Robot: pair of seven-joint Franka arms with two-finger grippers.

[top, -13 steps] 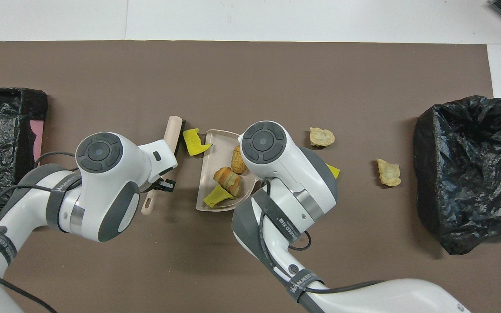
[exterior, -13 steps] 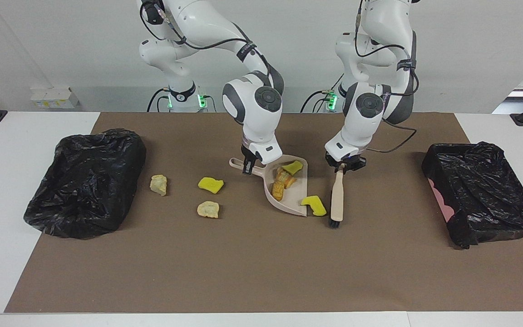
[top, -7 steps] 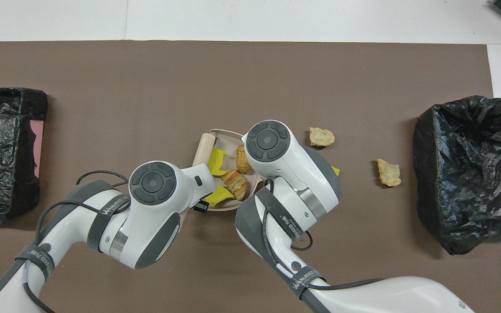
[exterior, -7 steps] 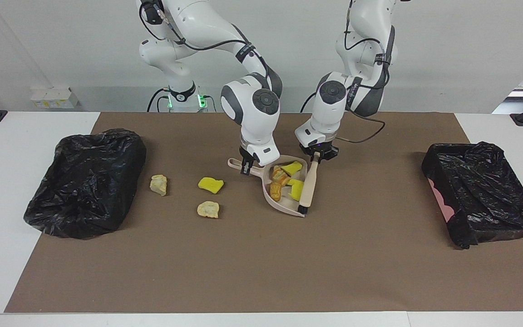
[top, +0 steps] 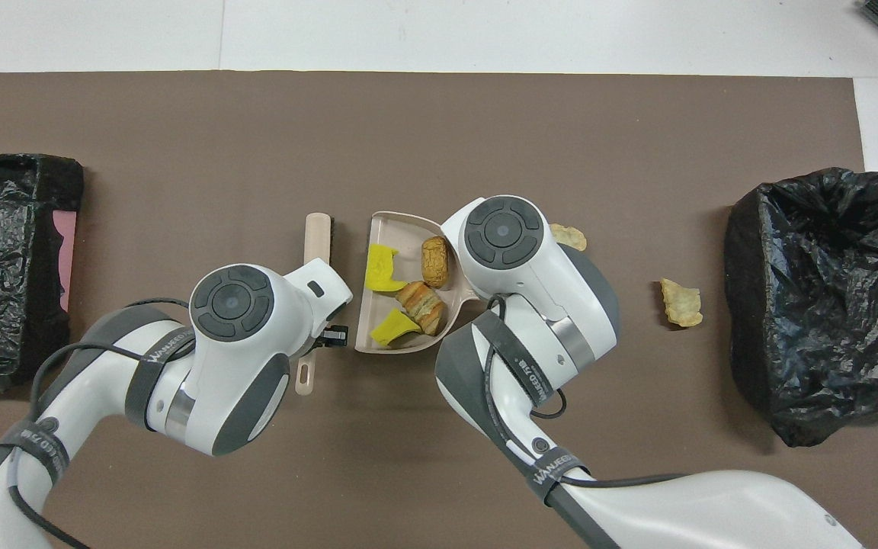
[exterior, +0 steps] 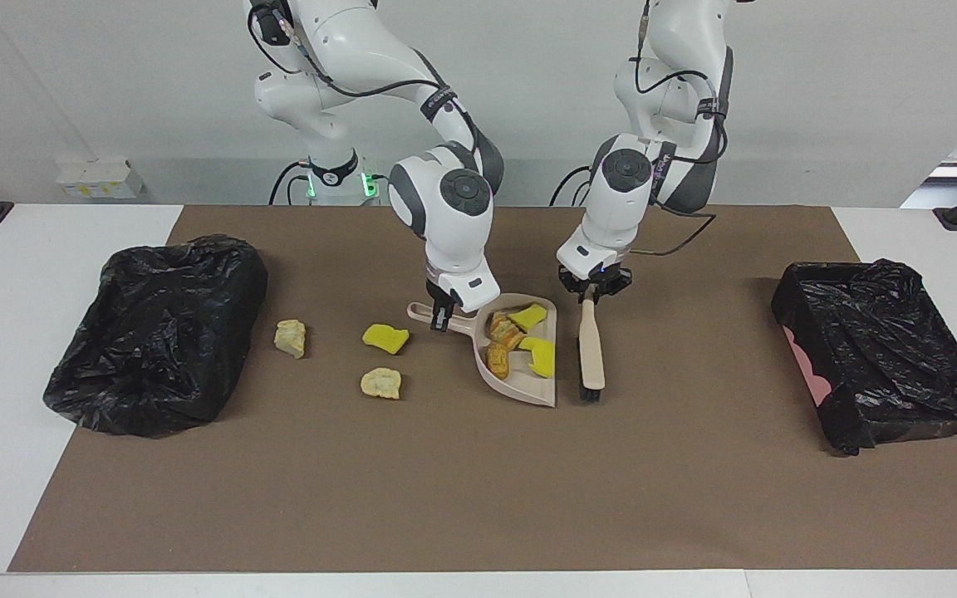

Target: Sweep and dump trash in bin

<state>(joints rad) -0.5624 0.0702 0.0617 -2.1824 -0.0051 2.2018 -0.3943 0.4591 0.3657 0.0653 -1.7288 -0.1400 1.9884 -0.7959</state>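
From overhead the right arm's wrist covers the yellow scrap (exterior: 385, 338) and half of one bread lump (top: 570, 236), the dustpan (top: 401, 229) handle's hidden too, and both grippers' fingertips are probably tucked underneath.

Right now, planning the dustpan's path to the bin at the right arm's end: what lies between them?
Three loose pieces between dustpan and bin: a yellow sponge scrap, a tan lump beside it, another lump by the bin. All show in the facing view.

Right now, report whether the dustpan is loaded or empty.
Loaded. The beige dustpan lies flat on the brown mat holding four pieces: two yellow sponge scraps and two brown bread lumps.
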